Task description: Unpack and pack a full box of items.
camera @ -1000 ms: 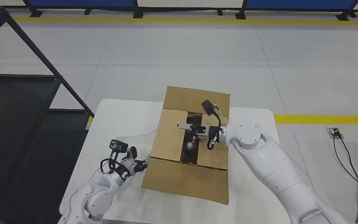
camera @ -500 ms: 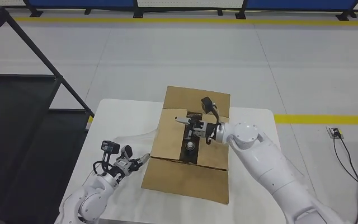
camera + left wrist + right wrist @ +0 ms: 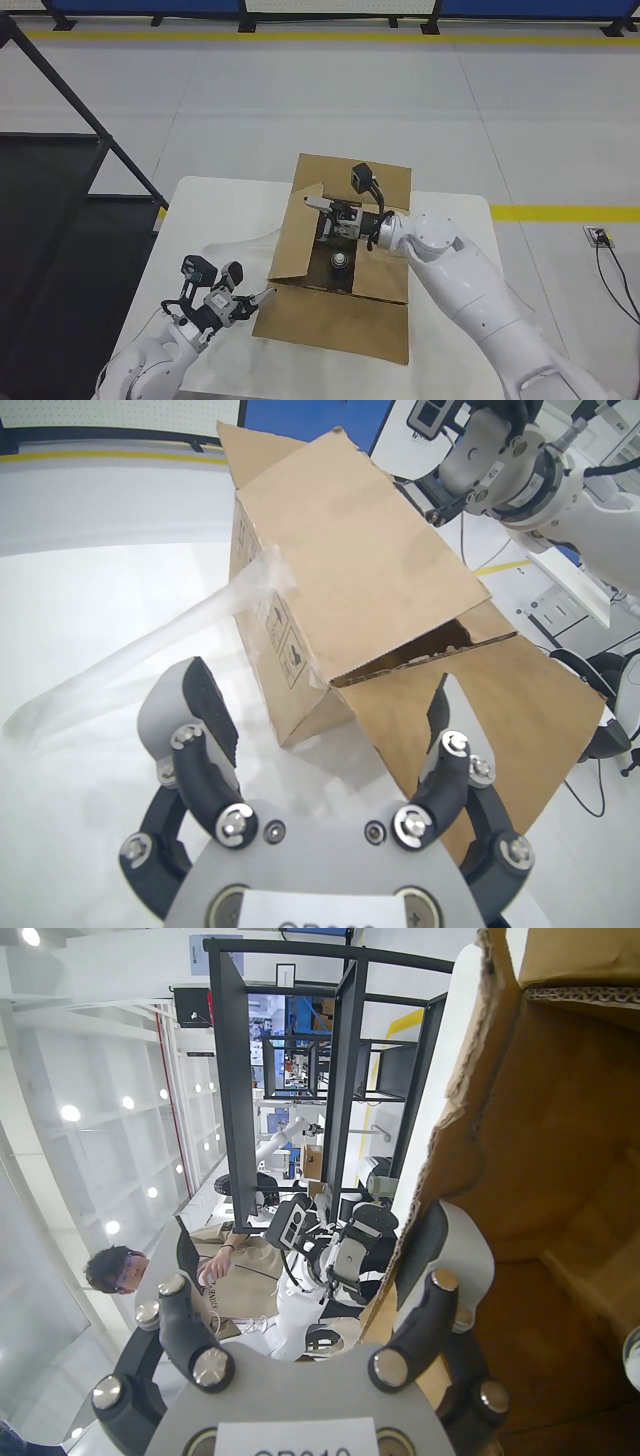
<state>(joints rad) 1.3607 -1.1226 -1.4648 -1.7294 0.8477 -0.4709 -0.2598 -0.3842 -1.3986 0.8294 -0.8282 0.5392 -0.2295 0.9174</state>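
A brown cardboard box (image 3: 335,322) stands open in the middle of the white table (image 3: 215,215), its near and far flaps folded out. A dark round item with a silvery top (image 3: 340,262) sits inside. My right gripper (image 3: 331,213) is over the box's left side, open, with the raised left flap's (image 3: 450,1093) edge between its fingers (image 3: 440,1238). My left gripper (image 3: 325,700) is open and holds nothing. It hovers low at the box's (image 3: 350,550) near-left corner, just short of the near flap (image 3: 500,720).
A strip of clear tape (image 3: 150,640) hangs from the box's left side down onto the table. A black metal frame (image 3: 70,120) stands off the table's left side. Bare tabletop lies left of the box.
The right gripper has moved left and away, tipping the box's left flap upward. The left arm has drawn back a little toward the table's near edge, its fingers still spread.
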